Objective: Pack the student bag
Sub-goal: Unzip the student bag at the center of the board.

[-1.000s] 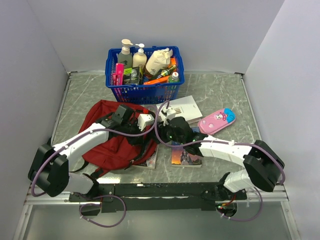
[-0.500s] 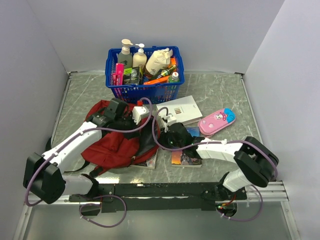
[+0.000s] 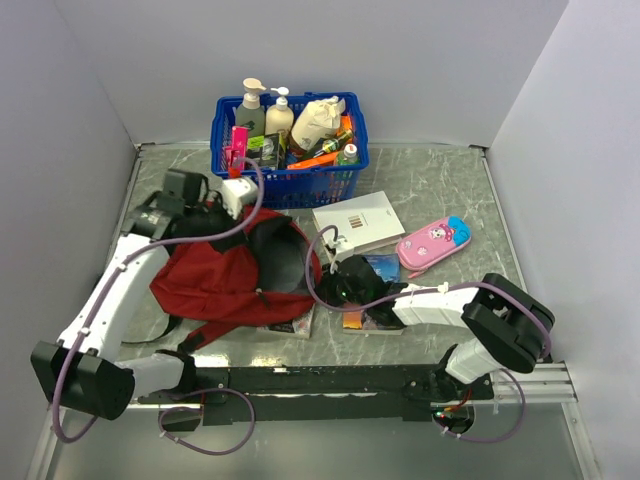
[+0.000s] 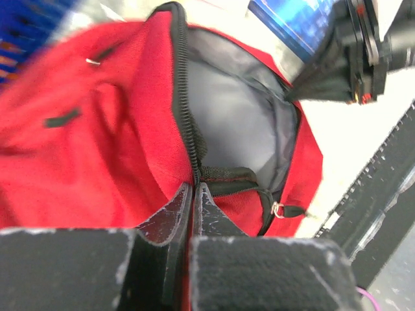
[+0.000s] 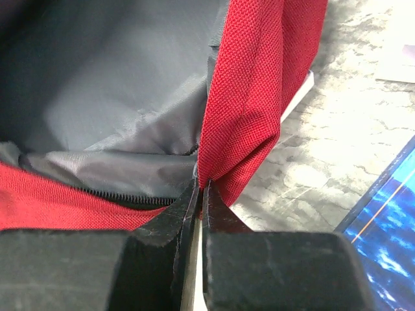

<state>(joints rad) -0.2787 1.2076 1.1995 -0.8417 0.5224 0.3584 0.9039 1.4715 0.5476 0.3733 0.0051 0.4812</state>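
The student bag point(image 3: 215, 280) is a dark-red fabric backpack lying left of centre, its mouth pulled wide to show grey lining point(image 3: 280, 258). My left gripper point(image 3: 247, 207) is shut on the black zipper edge point(image 4: 188, 129) at the far side of the mouth; its jaws point(image 4: 193, 188) pinch the fabric. On the near right side of the mouth, my right gripper point(image 3: 327, 284) is shut on a fold of the red rim point(image 5: 249, 97), with the grey lining point(image 5: 104, 97) visible to its left.
A blue basket point(image 3: 288, 182) of bottles stands at the back. A white book point(image 3: 358, 220) and a pink pencil case point(image 3: 433, 242) lie right of the bag. A blue book point(image 3: 378, 270) lies under my right arm. Another book point(image 3: 293, 325) pokes out beneath the bag.
My left gripper has pulled the bag's far rim back and to the left, spreading the mouth open. My right gripper has closed on the bag's near right rim.
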